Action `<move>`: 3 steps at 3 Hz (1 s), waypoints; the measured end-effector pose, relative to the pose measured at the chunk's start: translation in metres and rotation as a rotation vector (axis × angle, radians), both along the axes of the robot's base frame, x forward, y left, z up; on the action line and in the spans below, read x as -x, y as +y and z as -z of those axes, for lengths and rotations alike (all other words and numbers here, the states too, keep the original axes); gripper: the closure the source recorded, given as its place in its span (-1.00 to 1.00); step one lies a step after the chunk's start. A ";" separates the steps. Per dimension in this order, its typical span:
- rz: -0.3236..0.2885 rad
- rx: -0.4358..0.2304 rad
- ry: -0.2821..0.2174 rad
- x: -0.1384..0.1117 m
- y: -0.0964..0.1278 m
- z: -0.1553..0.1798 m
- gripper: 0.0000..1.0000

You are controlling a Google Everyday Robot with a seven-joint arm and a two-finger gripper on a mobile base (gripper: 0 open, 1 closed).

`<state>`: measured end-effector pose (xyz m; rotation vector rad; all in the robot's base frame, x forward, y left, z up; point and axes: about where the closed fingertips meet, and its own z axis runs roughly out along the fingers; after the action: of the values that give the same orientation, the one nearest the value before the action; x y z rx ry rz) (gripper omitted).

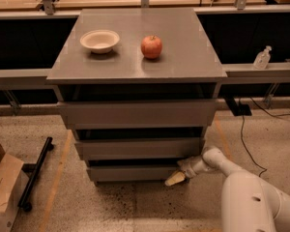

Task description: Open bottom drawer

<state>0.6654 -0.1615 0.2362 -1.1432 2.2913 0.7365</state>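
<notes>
The grey cabinet has three flat handleless drawer fronts. The bottom drawer is the narrowest one, just above the floor, and its front sits about flush under the middle drawer. My gripper is at the bottom drawer's right end, low near the floor, its pale fingertips touching the front's right corner. My white arm reaches in from the lower right.
A white bowl and a red apple sit on the cabinet top. A cardboard box and a black bar lie on the floor at left. A cable runs at right. A clear bottle stands on the right ledge.
</notes>
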 end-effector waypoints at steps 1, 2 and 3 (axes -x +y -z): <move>0.013 -0.015 -0.003 -0.003 0.006 0.018 -0.66; 0.013 -0.015 -0.003 -0.003 0.006 0.010 -0.97; 0.014 -0.017 -0.004 -0.003 0.007 0.010 -1.00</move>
<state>0.6689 -0.1549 0.2265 -1.1191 2.2826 0.7463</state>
